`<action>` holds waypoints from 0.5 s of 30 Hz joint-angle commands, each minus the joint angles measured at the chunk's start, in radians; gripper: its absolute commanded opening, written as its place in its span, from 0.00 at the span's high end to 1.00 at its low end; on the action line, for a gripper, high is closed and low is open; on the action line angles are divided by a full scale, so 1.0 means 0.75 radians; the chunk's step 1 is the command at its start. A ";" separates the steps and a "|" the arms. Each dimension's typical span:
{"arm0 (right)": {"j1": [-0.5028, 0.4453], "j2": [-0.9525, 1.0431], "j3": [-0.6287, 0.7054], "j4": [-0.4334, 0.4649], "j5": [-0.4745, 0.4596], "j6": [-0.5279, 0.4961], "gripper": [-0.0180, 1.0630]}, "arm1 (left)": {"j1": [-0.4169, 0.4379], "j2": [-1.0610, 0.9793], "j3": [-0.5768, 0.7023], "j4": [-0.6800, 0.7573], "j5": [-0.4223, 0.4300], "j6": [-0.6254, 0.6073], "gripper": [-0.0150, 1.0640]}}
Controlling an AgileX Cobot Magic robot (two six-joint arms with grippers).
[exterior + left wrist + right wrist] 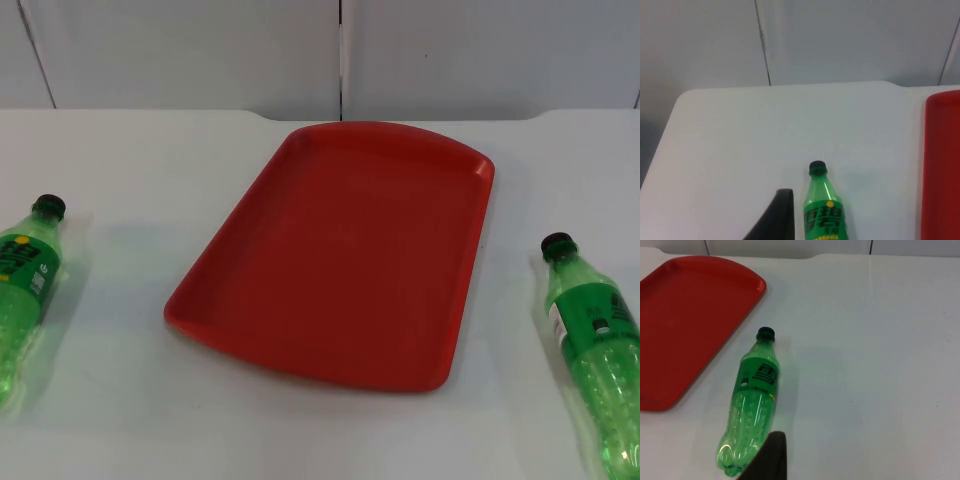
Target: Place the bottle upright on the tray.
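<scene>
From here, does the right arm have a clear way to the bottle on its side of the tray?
Probably yes. The right bottle lies flat on the bare table, apart from the red tray, with nothing on or against it, and the open right gripper is well above the table.

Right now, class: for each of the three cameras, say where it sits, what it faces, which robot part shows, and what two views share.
Top view: fixed above, looking down and forward at the red tray between the left bottle and right bottle; no robot part shows.
Left wrist view: on the left arm, facing the left bottle; one black fingertip shows.
Right wrist view: on the right arm, facing the right bottle; one fingertip shows.
Shared: the tray's edge appears in both wrist views.
</scene>
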 commanded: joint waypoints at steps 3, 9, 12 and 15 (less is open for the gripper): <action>-0.005 -0.006 0.000 0.007 -0.008 -0.002 0.01 | -0.007 0.107 -0.094 -0.005 -0.021 -0.001 0.03; -0.005 -0.006 0.000 0.007 -0.008 -0.002 0.01 | -0.007 0.263 -0.187 -0.005 -0.011 0.004 0.03; -0.005 -0.006 0.000 0.007 -0.008 -0.002 0.01 | -0.007 0.326 -0.228 0.005 0.004 0.009 0.03; -0.005 -0.006 0.000 0.007 -0.008 -0.002 0.01 | -0.007 0.396 -0.275 0.022 0.019 0.009 0.03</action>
